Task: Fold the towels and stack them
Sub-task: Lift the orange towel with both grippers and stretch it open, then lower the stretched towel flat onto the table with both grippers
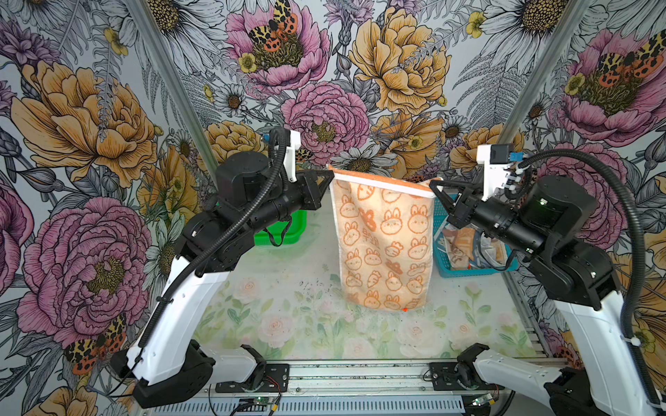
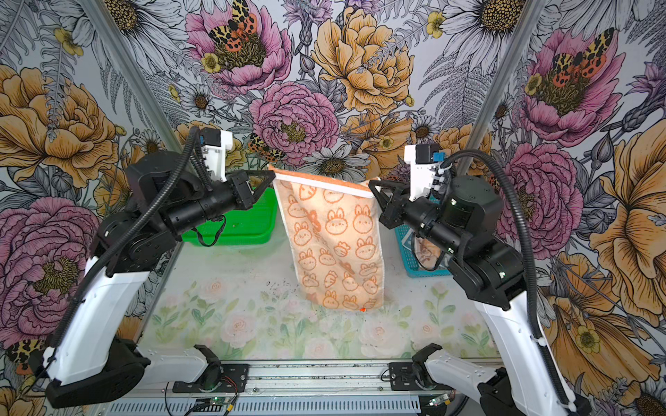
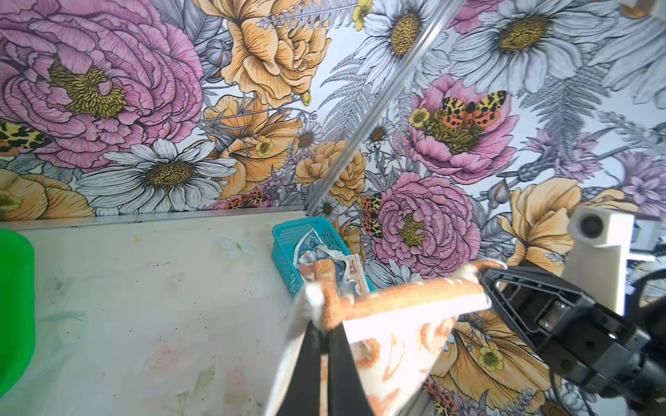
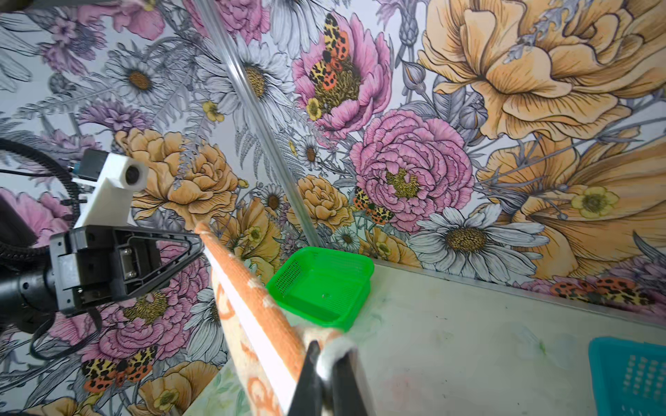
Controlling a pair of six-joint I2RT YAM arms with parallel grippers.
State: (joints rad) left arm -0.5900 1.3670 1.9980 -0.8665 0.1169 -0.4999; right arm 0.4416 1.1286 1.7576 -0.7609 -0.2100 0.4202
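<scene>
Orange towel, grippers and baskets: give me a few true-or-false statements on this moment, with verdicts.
1. The left gripper and the right gripper are each shut on a top corner of the orange towel. True.
2. The orange towel lies folded flat on the table. False: it hangs unfolded from both grippers over the table.
3. The green basket holds a folded towel. False: the right wrist view shows nothing inside it.
4. The blue basket holds crumpled towels. True.
</scene>
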